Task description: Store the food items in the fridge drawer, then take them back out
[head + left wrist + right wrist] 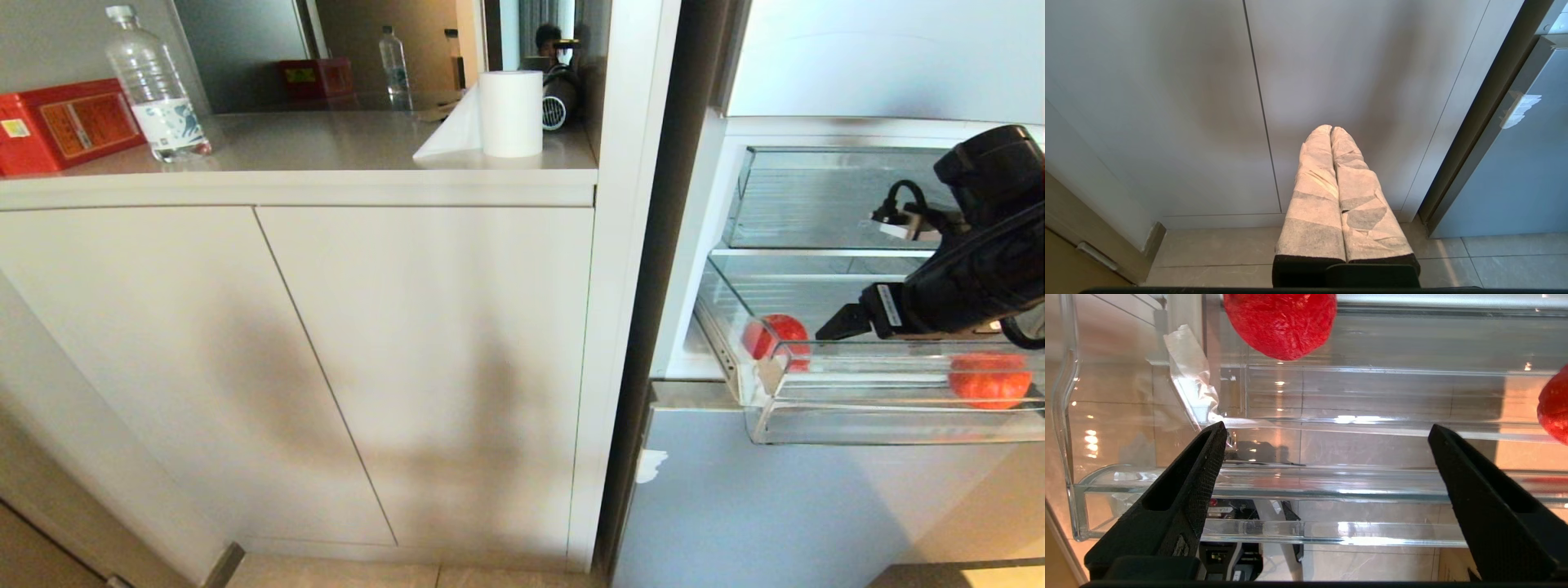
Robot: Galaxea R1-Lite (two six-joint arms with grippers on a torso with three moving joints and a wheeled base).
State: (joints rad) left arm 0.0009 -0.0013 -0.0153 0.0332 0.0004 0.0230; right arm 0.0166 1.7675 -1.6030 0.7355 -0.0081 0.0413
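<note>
**Now: both tomatoes in drawer, R gripper wide over it**

Currently the drawer [890, 408] is pulled out from the fridge [816, 506] at roughly 3 o'clock in head view. Two tomatoes sit inside, well apart: one [775, 336] near the drawer's left end, the other [989, 379] toward the right, behind the front lip. The right gripper [1327, 457] hangs over the drawer, jaws spread wide, holding nothing; in wrist view the left tomato [1280, 324] lies ahead at about 12 o'clock, not yet between the fingers [1204, 469], and the other [1553, 406] peeks in at 3 o'clock.

Judgement: food is stored, so the step in hand looks like the take-out. To do it well: centre the jaws on one tomato before dropping, come down clear of the lip and side wall, close gently since round pieces roll on a ribbed floor, then lift straight up w/o clipping the shelf [816, 253] above.

The left gripper [1331, 134] is parked low facing the cabinet doors [1208, 102], padded fingers pressed together, empty.

Room: pale cabinet w/ a counter [326, 147] at 11 o'clock carrying a water bottle [155, 86], red box [65, 122] and paper roll [511, 113]; tiled floor [1494, 261] below.
</note>
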